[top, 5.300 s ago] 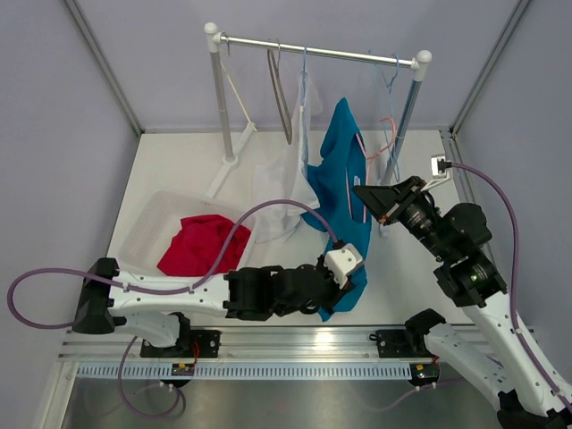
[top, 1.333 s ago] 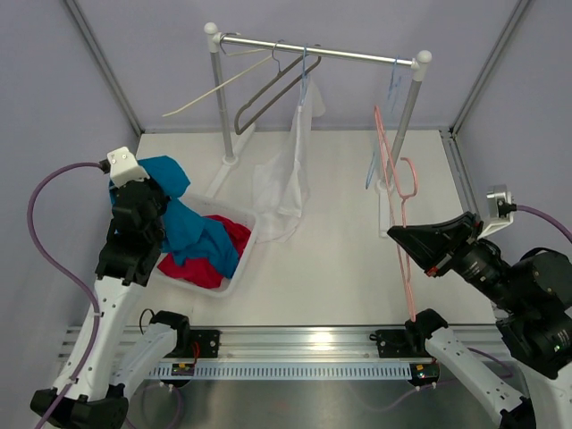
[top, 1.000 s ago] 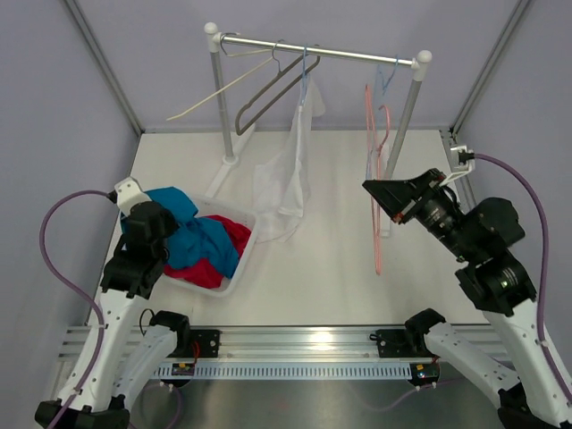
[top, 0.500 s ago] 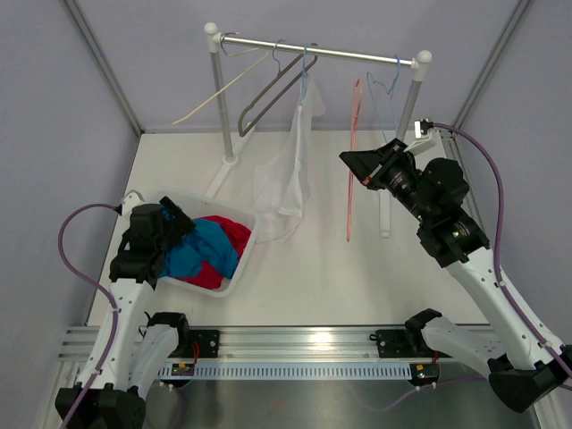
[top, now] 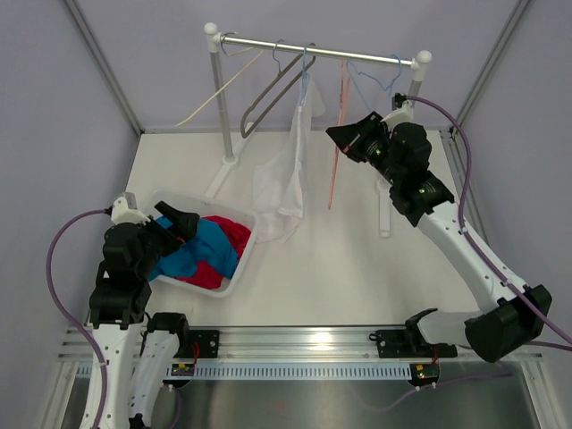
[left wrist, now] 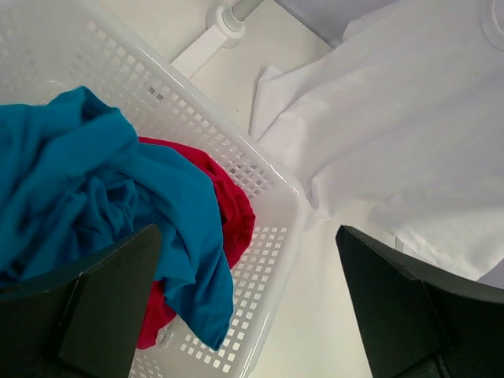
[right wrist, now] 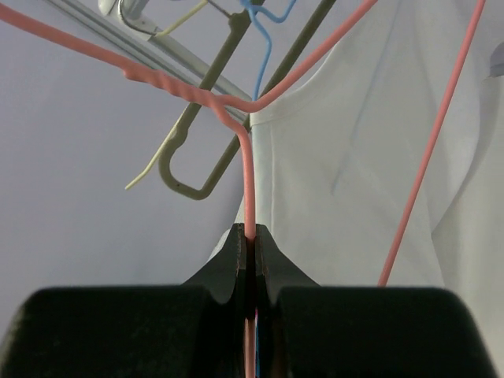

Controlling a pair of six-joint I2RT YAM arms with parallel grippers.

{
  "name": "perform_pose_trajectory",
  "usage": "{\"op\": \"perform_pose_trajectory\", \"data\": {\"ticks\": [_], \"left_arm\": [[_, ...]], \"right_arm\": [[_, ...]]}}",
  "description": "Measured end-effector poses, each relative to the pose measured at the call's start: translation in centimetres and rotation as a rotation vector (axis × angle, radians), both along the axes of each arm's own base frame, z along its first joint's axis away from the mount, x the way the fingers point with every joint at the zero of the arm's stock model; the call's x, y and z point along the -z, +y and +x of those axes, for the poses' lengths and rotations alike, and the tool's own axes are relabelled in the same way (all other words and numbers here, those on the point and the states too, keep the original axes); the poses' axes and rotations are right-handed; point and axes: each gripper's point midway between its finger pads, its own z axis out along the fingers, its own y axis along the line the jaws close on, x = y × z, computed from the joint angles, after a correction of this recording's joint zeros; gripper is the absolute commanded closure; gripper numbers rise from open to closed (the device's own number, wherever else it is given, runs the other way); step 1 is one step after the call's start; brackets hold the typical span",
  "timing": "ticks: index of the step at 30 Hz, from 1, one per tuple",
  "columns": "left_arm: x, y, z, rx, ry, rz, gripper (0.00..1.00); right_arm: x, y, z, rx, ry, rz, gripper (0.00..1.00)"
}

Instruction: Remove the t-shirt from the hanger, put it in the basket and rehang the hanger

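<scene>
Teal t-shirt (left wrist: 71,181) lies in basket (left wrist: 272,253) under the spread left end effector (left wrist: 248,236); right end effector (right wrist: 250,236) pinches pink hanger (right wrist: 248,173).

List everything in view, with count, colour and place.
rack: 1, silver rail, white posts, rear
white t-shirt: 1, white, hanging mid-rail
blue hangers: 2, blue, on the rail
grey hanger: 1, grey, on the rail
cream hanger: 1, cream, rail's left end
pink hanger: 1, pink, bare, up by the rail
basket: 1, white, left side
blue t-shirt: 1, blue, in the basket
red garment: 1, red, under the blue t-shirt
left gripper: 1, black, open over the basket
right gripper: 1, black, shut on the pink hanger
</scene>
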Motion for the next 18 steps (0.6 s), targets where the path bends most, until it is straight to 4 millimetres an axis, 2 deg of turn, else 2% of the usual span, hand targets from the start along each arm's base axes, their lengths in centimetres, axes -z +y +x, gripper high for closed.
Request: {"op": "perform_pose_trajectory", "data": {"ticks": [3, 5, 7, 11, 15, 18], "left_arm": [[-0.9, -0.9, -0.6, 0.061, -0.024, 0.003, 0.01], [-2.2, -2.2, -0.9, 0.142, -0.062, -0.005, 0.01], [-3.4, -4.1, -1.6, 0.261, -0.112, -0.018, 0.01], [-4.6, -7.8, -3.7, 0.51, -0.177, -0.025, 0.01], [-4.7, -10.3, -6.3, 0.718, -0.243, 0.002, 0.01], [-3.2, -11.2, -7.4, 0.808, -0.246, 0.018, 0.01]], "right_arm": [[0.2, -0.9, 2.1, 0.023, 0.016, 0.018, 1.0], [0.1, -1.7, 3.5, 0.046, 0.017, 0.036, 1.0], [-0.2, -2.2, 4.6, 0.061, 0.015, 0.049, 1.0], [-0.8, -2.2, 6.3, 0.068, 0.007, 0.059, 1.0], [-1.0, -2.4, 7.9, 0.071, 0.008, 0.062, 1.0], [-0.7, -2.5, 9.2, 0.074, 0.015, 0.059, 1.0]]}}
